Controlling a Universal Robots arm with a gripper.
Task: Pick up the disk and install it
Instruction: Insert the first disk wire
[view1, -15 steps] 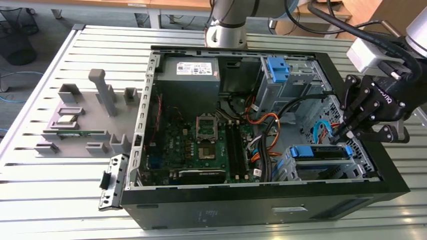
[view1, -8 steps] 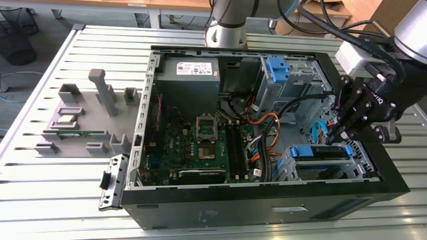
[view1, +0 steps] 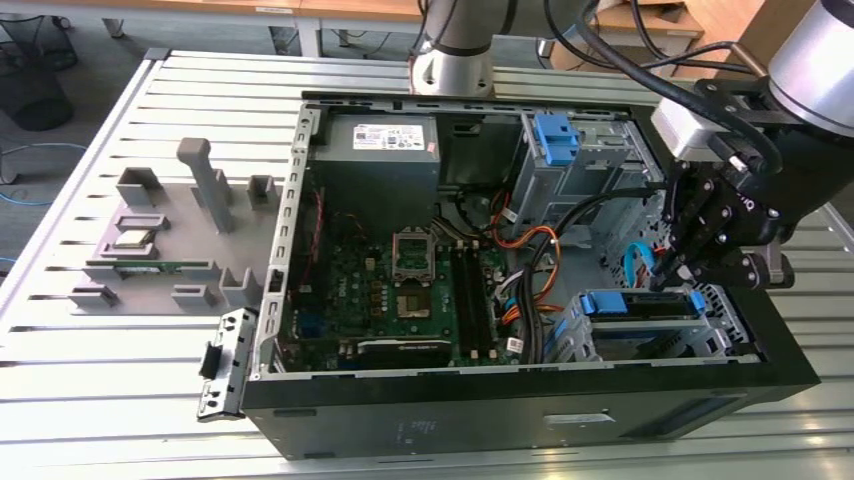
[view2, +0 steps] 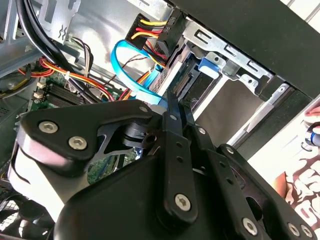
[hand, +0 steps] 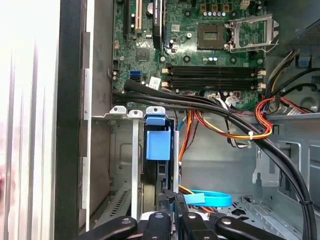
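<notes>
Disk (view1: 643, 304) is sitting in the drive cage (view1: 727, 335) on the exterior view's right, with its blue bracket showing. Gripper (view1: 683, 283) is right at its edge, fingers (hand: 183, 220) nearly closed. Two blue brackets in all; the second bracket (view1: 553, 139) is further back. White labels, one on the PSU (view1: 387, 140).

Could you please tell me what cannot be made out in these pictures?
- Label of the disk: first wrist view, the disk is seen edge-on in its bay.
- Bay end by the pincer: exterior view, the pincer covers it.
- Motherboard: second wrist view, mostly behind the pincer's body.
</notes>
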